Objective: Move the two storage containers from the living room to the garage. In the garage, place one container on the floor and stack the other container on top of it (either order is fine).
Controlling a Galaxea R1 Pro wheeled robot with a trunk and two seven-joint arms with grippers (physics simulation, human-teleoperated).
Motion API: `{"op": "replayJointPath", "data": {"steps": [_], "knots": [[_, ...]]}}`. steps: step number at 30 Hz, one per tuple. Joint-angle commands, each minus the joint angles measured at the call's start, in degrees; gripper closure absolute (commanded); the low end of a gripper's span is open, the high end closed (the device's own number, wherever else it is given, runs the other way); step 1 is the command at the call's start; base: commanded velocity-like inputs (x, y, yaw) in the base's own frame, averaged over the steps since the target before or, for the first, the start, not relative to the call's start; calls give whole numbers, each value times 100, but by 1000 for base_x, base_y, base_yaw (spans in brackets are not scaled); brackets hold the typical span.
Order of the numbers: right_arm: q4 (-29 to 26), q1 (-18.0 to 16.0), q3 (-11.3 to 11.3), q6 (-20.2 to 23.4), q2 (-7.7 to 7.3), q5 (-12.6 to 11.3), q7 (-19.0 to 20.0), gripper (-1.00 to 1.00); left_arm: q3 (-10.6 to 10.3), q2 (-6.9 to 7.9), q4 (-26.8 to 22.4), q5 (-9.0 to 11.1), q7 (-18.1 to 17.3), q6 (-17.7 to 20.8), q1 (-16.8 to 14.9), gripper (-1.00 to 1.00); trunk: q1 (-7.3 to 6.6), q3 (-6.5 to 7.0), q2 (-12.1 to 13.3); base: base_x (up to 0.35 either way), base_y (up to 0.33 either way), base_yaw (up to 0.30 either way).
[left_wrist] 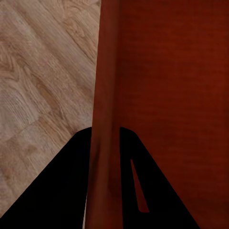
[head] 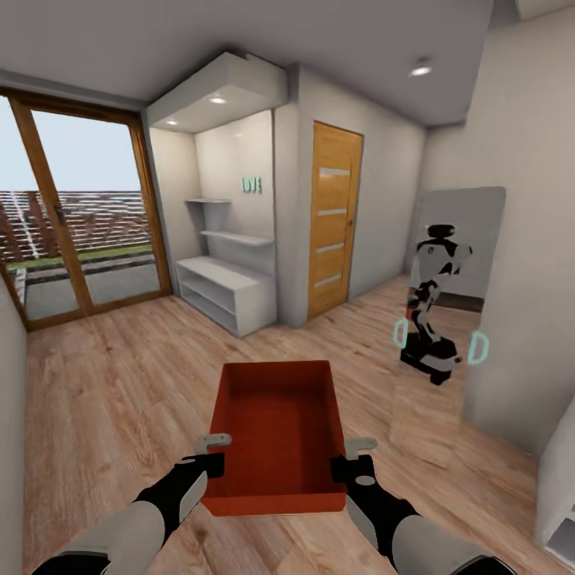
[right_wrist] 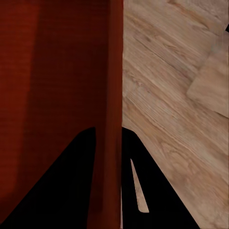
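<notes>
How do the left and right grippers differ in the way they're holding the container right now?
The left gripper clamps the storage container's left long wall, while the right gripper clamps the opposite, right long wall. In the left wrist view the wood floor lies outside that wall; in the right wrist view the floor lies on the other side. Both straddle a thin wall near the robot's end, one finger inside, one outside.

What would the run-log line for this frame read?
phase: carrying | held: storage container, empty | left gripper: shut on left wall | right gripper: shut on right wall | underfoot: wood plank floor | ahead: orange door
</notes>
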Motion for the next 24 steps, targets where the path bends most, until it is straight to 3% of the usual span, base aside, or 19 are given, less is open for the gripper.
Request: {"op": "replayJointPath", "data": {"steps": [1,6,24], "knots": [[16,-5,-255,-35,-64,-452,-284,100,198,14,-31,-75,54,-480,-3,100,3,-7,-4,322,0,270],[16,-5,-257,-35,-64,-452,-287,100,198,14,-32,-73,54,-480,-3,100,3,-7,-4,322,0,204],[8,-5,-263,-33,-73,-443,-280,100,198,14,-39,-73,54,-480,-3,100,3,-7,-4,322,0,8]]}}
